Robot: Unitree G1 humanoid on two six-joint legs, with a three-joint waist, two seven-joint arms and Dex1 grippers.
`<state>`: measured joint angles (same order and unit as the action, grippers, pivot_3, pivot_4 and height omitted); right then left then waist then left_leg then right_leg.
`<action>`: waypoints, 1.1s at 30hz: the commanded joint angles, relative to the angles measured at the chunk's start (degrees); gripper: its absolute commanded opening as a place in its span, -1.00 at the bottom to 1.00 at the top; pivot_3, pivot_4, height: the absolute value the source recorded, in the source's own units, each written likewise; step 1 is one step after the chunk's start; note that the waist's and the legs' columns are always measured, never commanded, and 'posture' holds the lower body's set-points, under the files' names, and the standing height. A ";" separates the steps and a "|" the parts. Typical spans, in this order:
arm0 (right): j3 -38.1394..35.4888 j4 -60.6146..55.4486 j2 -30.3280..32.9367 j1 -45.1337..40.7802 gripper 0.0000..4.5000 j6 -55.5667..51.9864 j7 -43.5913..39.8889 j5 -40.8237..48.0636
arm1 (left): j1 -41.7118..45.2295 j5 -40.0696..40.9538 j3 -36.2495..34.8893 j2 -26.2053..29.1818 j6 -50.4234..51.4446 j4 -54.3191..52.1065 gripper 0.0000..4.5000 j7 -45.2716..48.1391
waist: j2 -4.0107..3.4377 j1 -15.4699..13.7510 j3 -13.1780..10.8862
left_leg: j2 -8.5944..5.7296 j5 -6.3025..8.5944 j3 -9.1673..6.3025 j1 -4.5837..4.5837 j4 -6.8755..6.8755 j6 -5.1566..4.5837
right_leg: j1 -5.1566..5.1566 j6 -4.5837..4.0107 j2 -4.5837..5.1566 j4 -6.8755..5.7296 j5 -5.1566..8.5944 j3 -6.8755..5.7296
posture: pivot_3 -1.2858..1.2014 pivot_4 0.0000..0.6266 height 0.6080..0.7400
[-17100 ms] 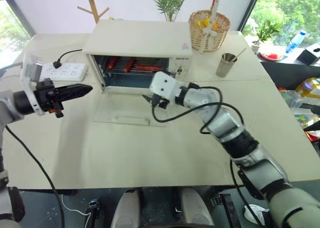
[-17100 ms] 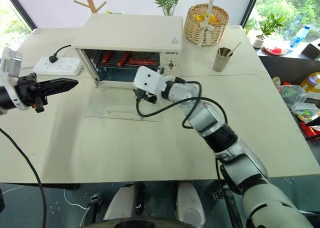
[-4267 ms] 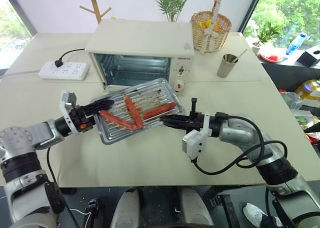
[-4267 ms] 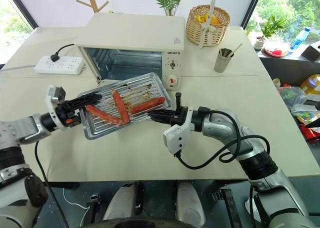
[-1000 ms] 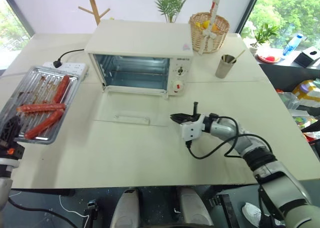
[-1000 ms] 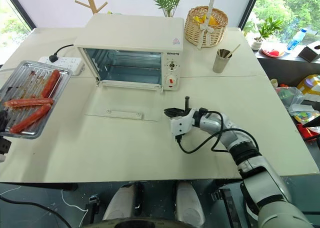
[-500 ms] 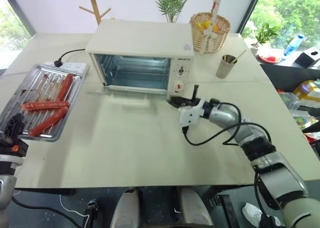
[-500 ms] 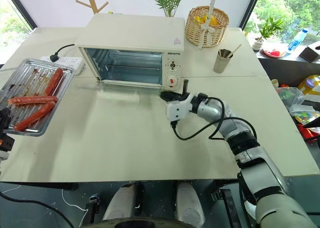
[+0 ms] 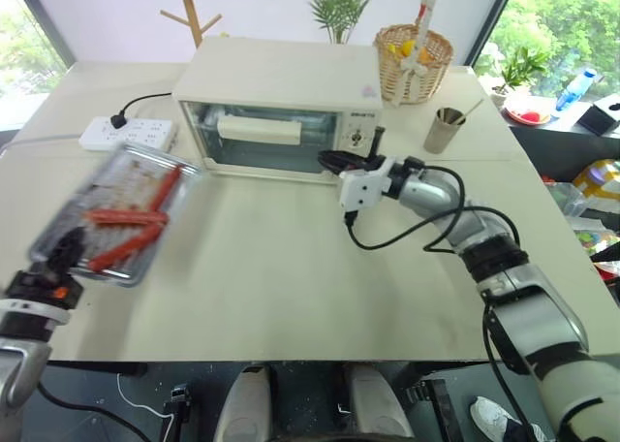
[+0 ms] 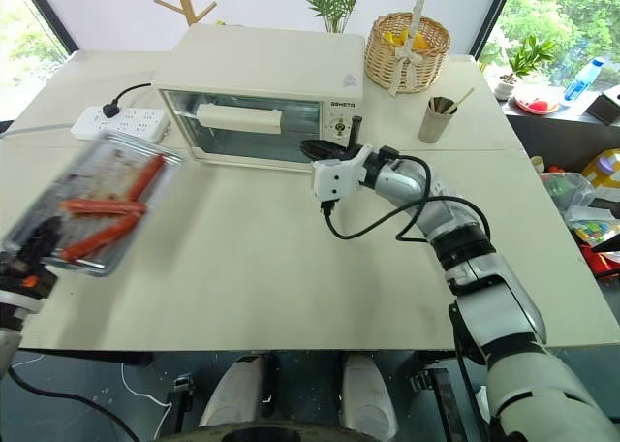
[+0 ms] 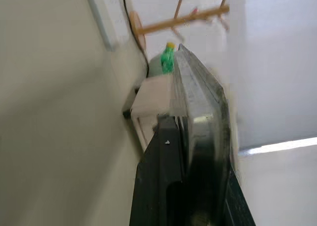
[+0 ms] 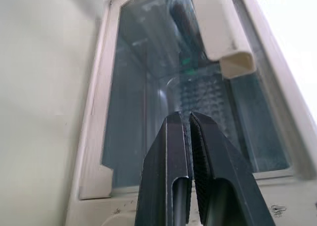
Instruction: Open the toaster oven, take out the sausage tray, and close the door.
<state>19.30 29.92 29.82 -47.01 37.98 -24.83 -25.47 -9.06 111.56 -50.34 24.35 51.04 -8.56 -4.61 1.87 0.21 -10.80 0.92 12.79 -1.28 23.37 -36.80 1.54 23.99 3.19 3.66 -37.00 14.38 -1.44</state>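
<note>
The cream-white toaster oven [image 9: 281,78] stands at the back of the table. Its glass door [image 9: 262,142] is upright against the front, bar handle [image 9: 257,129] at the top. My right gripper [image 9: 327,159] is shut and empty, its tips against the door's glass beside the knob panel [image 9: 356,137]. In the right wrist view the fingertips [image 12: 173,124] press on the glass below the handle [image 12: 220,32]. The sausage tray [image 9: 116,214] hangs tilted above the table's left side with three sausages [image 9: 126,219] on it. My left gripper [image 9: 60,251] is shut on its near edge [image 11: 198,102].
A white power strip [image 9: 126,132] with a black cable lies left of the oven. A wicker basket [image 9: 414,59] and a metal cup [image 9: 446,129] stand at the back right. A plant and a wooden stand rise behind the table.
The door has swung up from flat on the table to upright against the oven, with my right gripper now in front of it. My left gripper carried the sausage tray rightward over the table.
</note>
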 commanded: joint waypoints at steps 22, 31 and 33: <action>-15.42 -47.93 12.25 35.73 -0.92 -21.58 -8.64 6.23 | 44.44 -55.46 53.25 23.99 16.59 42.43 0.04 62.64 | -0.08 0.51 -0.04 | -0.08 -0.02 0.23 -0.06 0.64 0.00 | 0.35 0.03 -0.12 0.02 0.00 -0.05 | 0.03 -0.52 1.00; -18.30 -54.14 11.78 41.93 -0.92 -27.27 -8.09 4.73 | 53.02 -76.15 61.24 20.43 3.76 57.81 0.99 74.55 | -0.16 0.10 0.04 | -0.07 -0.02 0.22 -0.06 0.52 -0.02 | 0.31 0.00 -0.11 0.02 0.02 -0.04 | 0.03 -0.52 1.00; -18.41 -54.33 11.73 42.55 -0.92 -27.51 -7.84 4.50 | 54.61 -78.53 59.78 20.71 1.09 61.54 0.99 73.97 | -0.15 0.16 0.05 | -0.07 -0.02 0.22 -0.11 0.49 -0.02 | 0.25 0.00 -0.08 0.01 0.02 -0.04 | 0.03 -0.52 1.00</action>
<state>2.84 -22.30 41.58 -4.53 10.53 -33.57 -21.18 45.55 39.03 9.83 44.01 55.46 48.09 72.33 1.71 0.37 -10.75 0.86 12.77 -1.07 23.23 -36.30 1.52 24.22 3.19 3.57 -37.00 14.40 -1.49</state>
